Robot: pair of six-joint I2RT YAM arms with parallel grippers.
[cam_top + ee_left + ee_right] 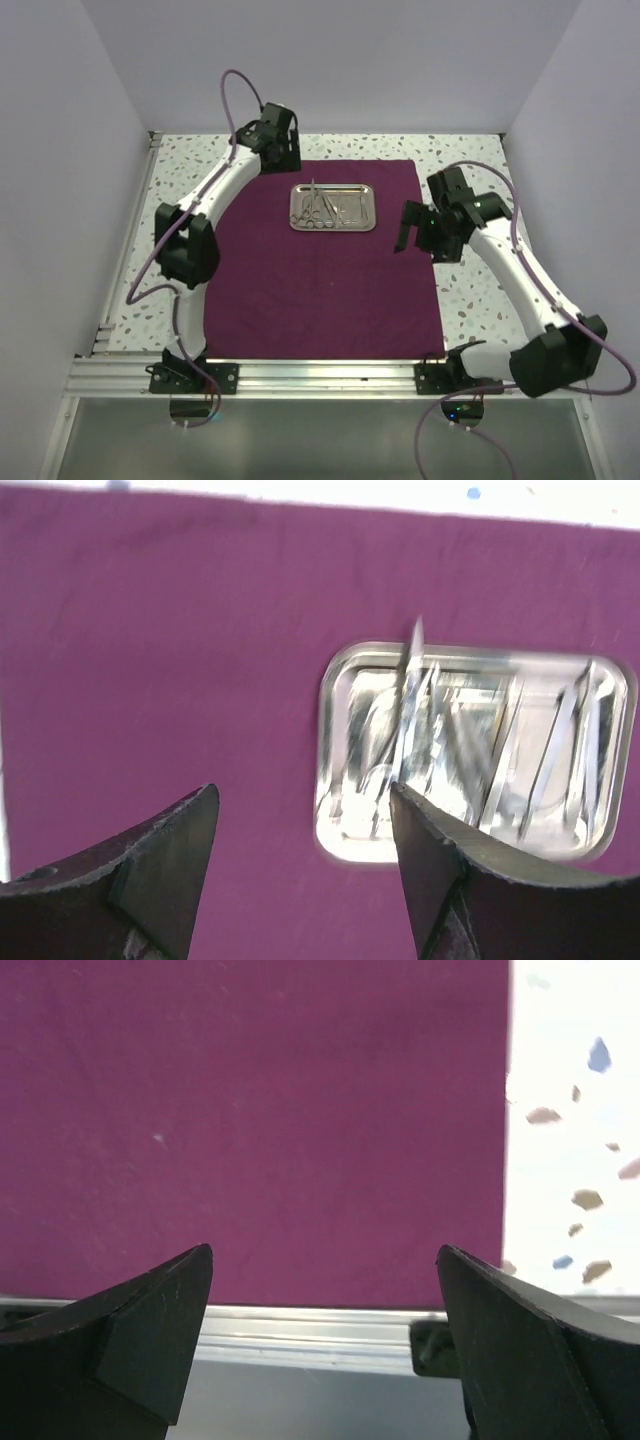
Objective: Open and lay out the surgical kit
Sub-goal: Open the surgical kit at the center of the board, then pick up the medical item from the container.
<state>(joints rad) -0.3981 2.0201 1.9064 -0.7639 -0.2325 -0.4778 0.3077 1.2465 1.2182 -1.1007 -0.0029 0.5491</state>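
Purple cloth wrap [320, 290] lies flat on the speckled counter [470, 290]; steel tray [372, 208] holding silver instruments [320, 205] sits far centre. Both left claw [302, 810] and right claw [325, 1260] are spread.

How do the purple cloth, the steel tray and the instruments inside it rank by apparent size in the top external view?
Purple cloth, by far the largest.
Steel tray, a small rectangle on the cloth's far half.
Instruments, a thin cluster within the tray; too small to rank against each other.
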